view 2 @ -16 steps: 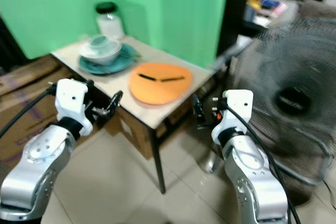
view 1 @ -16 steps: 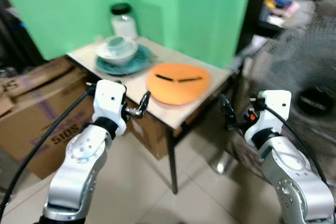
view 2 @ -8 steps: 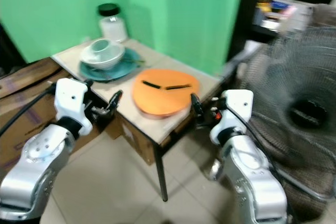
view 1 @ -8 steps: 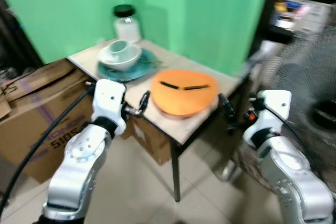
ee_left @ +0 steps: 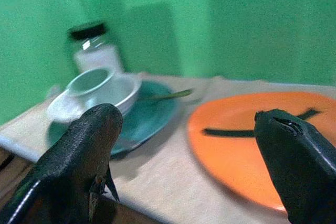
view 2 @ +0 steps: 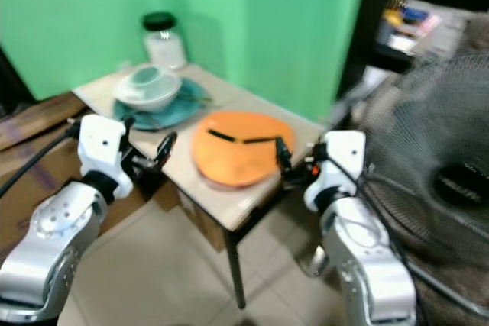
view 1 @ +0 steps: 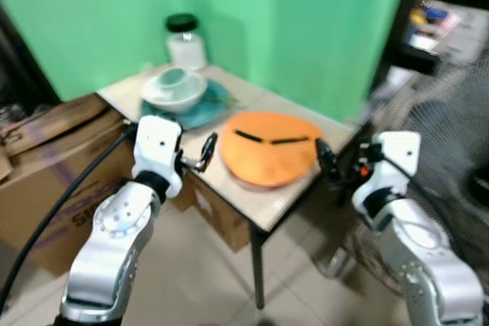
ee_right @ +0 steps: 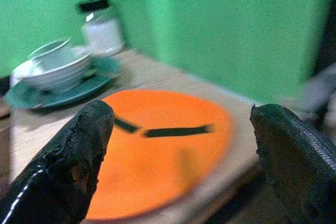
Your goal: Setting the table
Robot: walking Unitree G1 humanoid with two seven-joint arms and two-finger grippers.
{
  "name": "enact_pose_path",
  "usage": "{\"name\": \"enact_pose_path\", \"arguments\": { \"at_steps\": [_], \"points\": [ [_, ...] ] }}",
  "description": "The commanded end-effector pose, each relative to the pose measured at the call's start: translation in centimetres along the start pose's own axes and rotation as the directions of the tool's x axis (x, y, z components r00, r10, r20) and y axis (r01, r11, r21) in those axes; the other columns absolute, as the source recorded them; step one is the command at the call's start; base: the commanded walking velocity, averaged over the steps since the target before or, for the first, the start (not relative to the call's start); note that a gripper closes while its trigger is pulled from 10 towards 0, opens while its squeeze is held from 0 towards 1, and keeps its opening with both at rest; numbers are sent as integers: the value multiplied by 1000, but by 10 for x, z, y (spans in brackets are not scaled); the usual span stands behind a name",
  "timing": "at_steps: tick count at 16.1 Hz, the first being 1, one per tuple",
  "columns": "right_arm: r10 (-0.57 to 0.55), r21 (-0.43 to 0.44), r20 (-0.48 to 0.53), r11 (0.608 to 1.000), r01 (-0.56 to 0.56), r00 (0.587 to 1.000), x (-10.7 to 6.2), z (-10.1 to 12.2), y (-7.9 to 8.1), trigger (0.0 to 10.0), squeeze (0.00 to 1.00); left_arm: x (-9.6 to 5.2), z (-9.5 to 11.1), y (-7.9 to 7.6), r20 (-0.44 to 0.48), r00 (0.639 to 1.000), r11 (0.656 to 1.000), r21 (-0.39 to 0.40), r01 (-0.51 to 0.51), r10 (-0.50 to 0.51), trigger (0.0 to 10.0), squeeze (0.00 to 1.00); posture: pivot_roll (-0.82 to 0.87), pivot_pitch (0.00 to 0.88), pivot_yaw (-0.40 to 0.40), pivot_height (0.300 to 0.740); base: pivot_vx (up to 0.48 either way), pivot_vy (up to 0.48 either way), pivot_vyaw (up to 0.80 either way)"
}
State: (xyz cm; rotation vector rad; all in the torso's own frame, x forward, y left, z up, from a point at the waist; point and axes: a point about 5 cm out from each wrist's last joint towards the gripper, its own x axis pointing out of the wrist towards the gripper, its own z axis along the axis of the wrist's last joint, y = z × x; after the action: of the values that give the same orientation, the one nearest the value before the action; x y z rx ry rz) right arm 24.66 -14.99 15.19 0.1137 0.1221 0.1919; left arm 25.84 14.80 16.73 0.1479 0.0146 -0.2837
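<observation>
A small beige table (view 1: 252,200) stood in a corner against a green wall (view 1: 290,28), on a pale tiled floor (view 1: 206,280). The left gripper (view 1: 205,152) hung at the table's near-left edge, its fingers spread wide and empty. The right gripper (view 1: 326,164) hung at the near-right corner, likewise released, with nothing between its fingers.

Between the two grippers, and just beyond them, lay an orange plate (view 1: 269,158) bearing two thin dark sticks (view 1: 263,139) laid end to end in a shallow V. Farther from the left gripper sat a teal plate (view 1: 214,108) carrying white bowls (view 1: 174,89), one nested in another; a thin utensil (ee_left: 165,96) rested on the teal plate's rim. Behind the bowls, nearest the wall, stood a clear jar (view 1: 186,42) with a black lid.

Cardboard boxes (view 1: 46,158) stood on the floor outside the left gripper, beside the table. A large wire-grille fan (view 2: 435,181) stood outside the right gripper, with cluttered shelves (view 1: 439,28) beyond it. The eye views were blurred.
</observation>
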Motion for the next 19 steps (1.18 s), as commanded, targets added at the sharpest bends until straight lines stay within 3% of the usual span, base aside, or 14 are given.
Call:
{"name": "enact_pose_path", "arguments": {
  "at_steps": [1, 9, 11, 13, 16, 18, 19],
  "points": [
    [16, -7, 6, 1000, -16, 1000, 2, 3, 4, 10000, 0, -1, -1, 5, -8, 1000, 1000, 7, -16, 16, 10000, 0, 143, 0, 59, 740, 315, 0, 800],
    [-10, 12, 23, 1000, 10, 1000, 1, 5, 1, 10000, 0, 0, -2, 2, -12, 1000, 1000, 5, 5, -5, 10000, 0, 140, 0, 63, 740, 314, 0, 59],
    [-11, 21, 14, 1000, 11, 1000, 1, 4, 0, 10000, 0, 1, -2, 0, -8, 999, 1000, 2, 31, -31, 10000, 0, 132, 0, 64, 740, 315, 0, -631],
    [-19, 20, 18, 1000, 19, 1000, 1, 6, -3, 10000, 0, 4, -2, -5, 3, 996, 996, -5, 84, -84, 10000, 0, 125, 0, 61, 740, 306, 0, -772],
    [-33, 4, 25, 999, 33, 999, 0, 9, -9, 10000, 0, 10, -7, -17, -11, 975, 975, -27, 221, -222, 10000, 0, 105, 0, 52, 740, 94, 0, 0],
    [-30, -8, 14, 999, 30, 999, -1, 10, -12, 10000, 0, 12, -12, -20, -38, 965, 966, -7, 258, -258, 10000, 0, 94, 0, 40, 740, 0, 0, 0],
    [-22, -13, -2, 1000, 22, 1000, 1, 11, -16, 10000, 0, 13, -24, -21, -89, 950, 953, 4, 302, -300, 10000, 0, 89, 0, 32, 740, 0, 0, 0]
  ]
}}
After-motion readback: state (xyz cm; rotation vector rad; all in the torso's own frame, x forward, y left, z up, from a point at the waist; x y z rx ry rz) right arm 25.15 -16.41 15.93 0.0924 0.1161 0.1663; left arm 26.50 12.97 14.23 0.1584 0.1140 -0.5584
